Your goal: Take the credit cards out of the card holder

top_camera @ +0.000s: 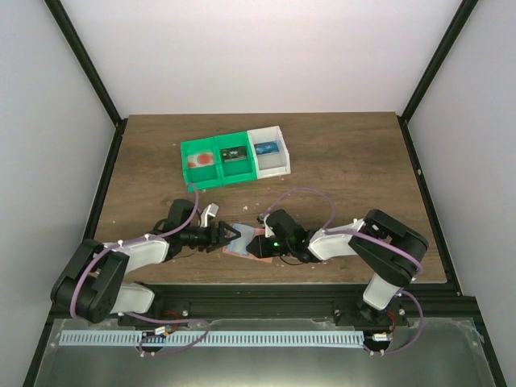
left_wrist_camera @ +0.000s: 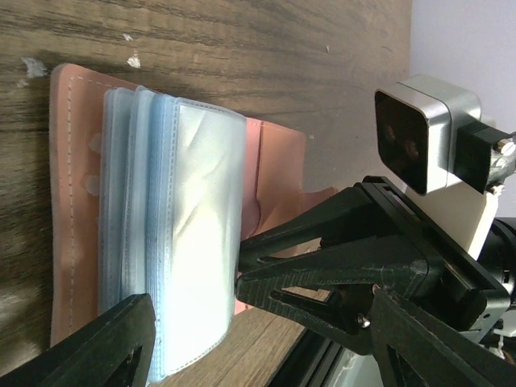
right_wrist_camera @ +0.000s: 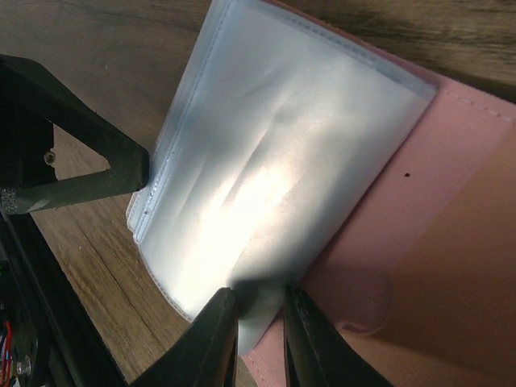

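My right gripper (right_wrist_camera: 256, 316) rests slightly open near the edge, the best hold, of a limp, slippery sleeve (right_wrist_camera: 274, 161), seemingly empty through the glare, on the light card holder (right_wrist_camera: 459, 169) open on the table (right_wrist_camera: 89, 48); my left gripper (left_wrist_camera: 193, 290) stands spread beside it.

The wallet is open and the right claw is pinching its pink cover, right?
Not quite. The wallet is open, but the right claw is only touching a clear plastic sleeve, not the pink cover. The right wrist view shows it.
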You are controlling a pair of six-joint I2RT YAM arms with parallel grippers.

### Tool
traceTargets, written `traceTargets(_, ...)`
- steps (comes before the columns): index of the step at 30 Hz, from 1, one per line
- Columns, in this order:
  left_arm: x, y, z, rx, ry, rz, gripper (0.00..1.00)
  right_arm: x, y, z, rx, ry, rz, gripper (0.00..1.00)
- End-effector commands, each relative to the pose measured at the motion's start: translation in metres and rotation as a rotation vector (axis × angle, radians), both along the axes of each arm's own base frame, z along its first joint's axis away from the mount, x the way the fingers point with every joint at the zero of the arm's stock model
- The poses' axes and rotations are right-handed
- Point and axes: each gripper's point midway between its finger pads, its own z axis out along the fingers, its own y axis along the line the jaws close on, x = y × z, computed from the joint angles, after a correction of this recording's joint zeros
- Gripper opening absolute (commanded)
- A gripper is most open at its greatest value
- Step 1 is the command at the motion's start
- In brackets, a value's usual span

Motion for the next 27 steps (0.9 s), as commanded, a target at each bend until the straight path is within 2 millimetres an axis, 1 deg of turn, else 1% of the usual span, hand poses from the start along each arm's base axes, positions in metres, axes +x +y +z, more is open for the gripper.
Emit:
traceTargets(1, 0.006, -0.009, 0.011, -0.035, -0.046, -0.032, 0.75, -0.004, -0.014, -0.021, -0.087, 0.050, -0.026, 0.19)
traceTargets(5, 0.006, -0.017, 0.005, -0.036, -0.018, -0.060, 0.75, -0.002, -0.013, -0.020, -0.088, 0.058, -0.041, 0.18)
traceTargets(9, 0.005, -0.027, 0.007, -0.044, -0.011, -0.083, 0.75, 0.001, -0.015, -0.012, -0.069, 0.039, -0.065, 0.18)
traceTargets(11, 0.006, -0.029, 0.005, -0.027, -0.028, -0.086, 0.75, 0.002, -0.015, -0.008, -0.059, 0.029, -0.069, 0.18)
traceTargets(15, 0.013, -0.023, -0.005, 0.051, -0.042, -0.057, 0.75, 0.004, -0.020, -0.010, -0.079, 0.021, -0.088, 0.18)
traceTargets(20, 0.019, -0.015, 0.002, 0.093, -0.078, -0.014, 0.74, 0.005, -0.031, -0.004, -0.086, -0.006, -0.123, 0.18)
traceTargets(23, 0.025, -0.008, 0.004, 0.159, -0.118, 0.026, 0.74, 0.010, -0.037, 0.000, -0.096, -0.040, -0.147, 0.18)
traceTargets(27, 0.029, -0.005, 0.008, 0.197, -0.146, 0.034, 0.74, 0.016, -0.044, 0.001, -0.110, -0.059, -0.174, 0.18)
